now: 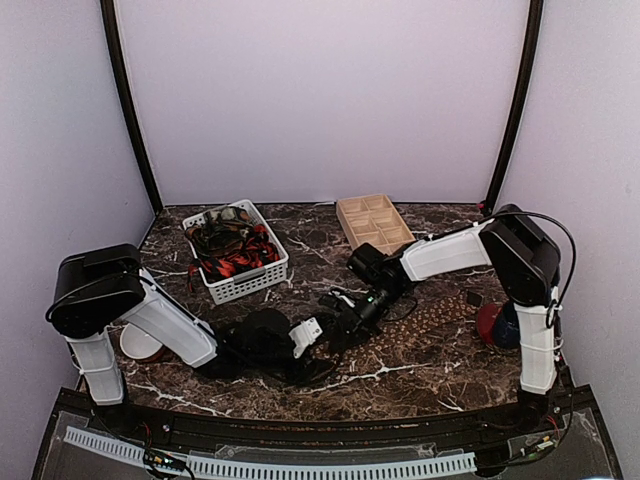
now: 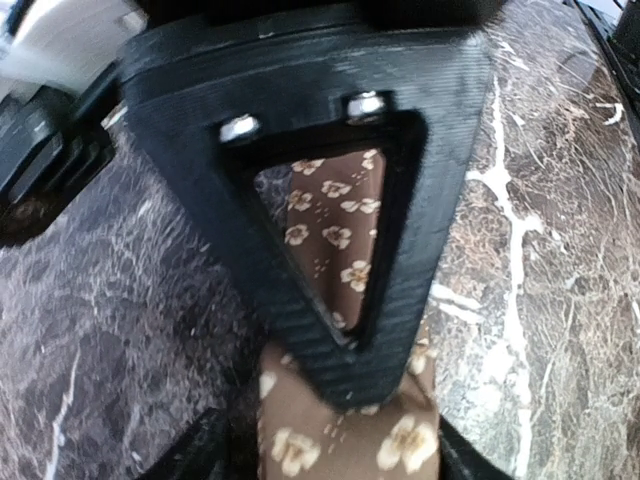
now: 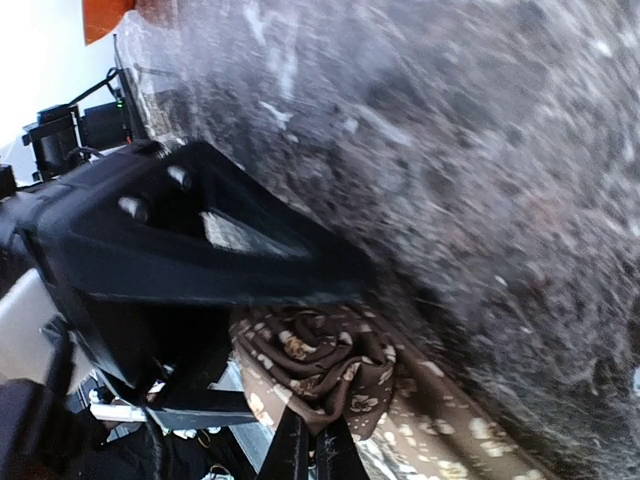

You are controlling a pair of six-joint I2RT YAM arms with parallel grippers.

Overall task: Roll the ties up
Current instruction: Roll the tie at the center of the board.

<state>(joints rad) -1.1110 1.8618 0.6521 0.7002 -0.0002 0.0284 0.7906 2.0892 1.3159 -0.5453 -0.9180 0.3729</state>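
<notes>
Left gripper (image 2: 350, 400) is open over the brown tie (image 2: 330, 225), whose dotted fabric shows between its fingers. Right gripper (image 3: 335, 365) has that tie's bunched end between its fingers; blur hides whether it pinches. On the bench (image 1: 400, 370), a white basket (image 1: 262, 283) holds red-and-black ties (image 1: 225, 255); the wooden tray (image 1: 345, 215) stands beside it

Kinda blurry: brown flower-dotted fabric necktie (image 3: 330, 365) bunched up under the black triangular gripper finger (image 3: 200, 250), on the dark marble tabletop (image 3: 480, 150).
</notes>
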